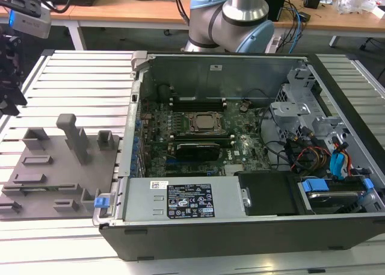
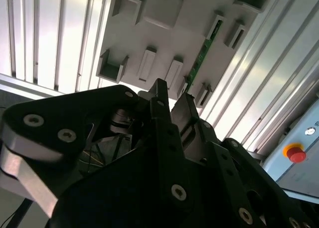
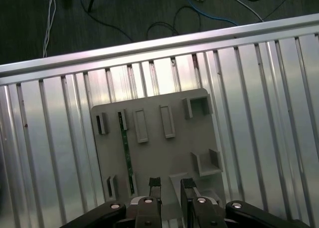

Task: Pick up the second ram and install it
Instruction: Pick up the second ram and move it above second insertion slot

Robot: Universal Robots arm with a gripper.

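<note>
The gripper (image 3: 170, 184) is cut off at the frame edge in the first wrist view, where two black metal fingers (image 3: 155, 185) and their screwed mounts show. The fingers stand a narrow gap apart with nothing between them. In the second wrist view the gripper (image 2: 171, 96) and its dark, bolted body hide only a little of the holder plate's near edge.

The second ram (image 3: 126, 150) stands on its long edge on the holder plate (image 3: 169, 158), its ends held in small grey clips. It is a thin green strip, seen edge-on, so the chips are hard to make out. It lies off to one side of the finger gap, near the gripper but apart from it. In the second wrist view the second ram (image 2: 201, 58) appears just beyond the fingertips.

The plate is matt grey plastic with raised rectangular slots and U-shaped pockets. It rests on a table (image 3: 259, 113) of ribbed, reflective aluminium slats. Beyond the table edge, cables (image 3: 164, 26) lie on a dark floor. A red button (image 2: 297, 155) sits on a pale box at the edge of the second wrist view.

In the exterior view the plate (image 1: 36, 179) lies at the exterior view's left of an open black computer case (image 1: 240, 233). The circuit board (image 1: 240, 148) and processor socket (image 1: 203, 123) are exposed. The arm base (image 1: 234, 16) stands behind the case.
</note>
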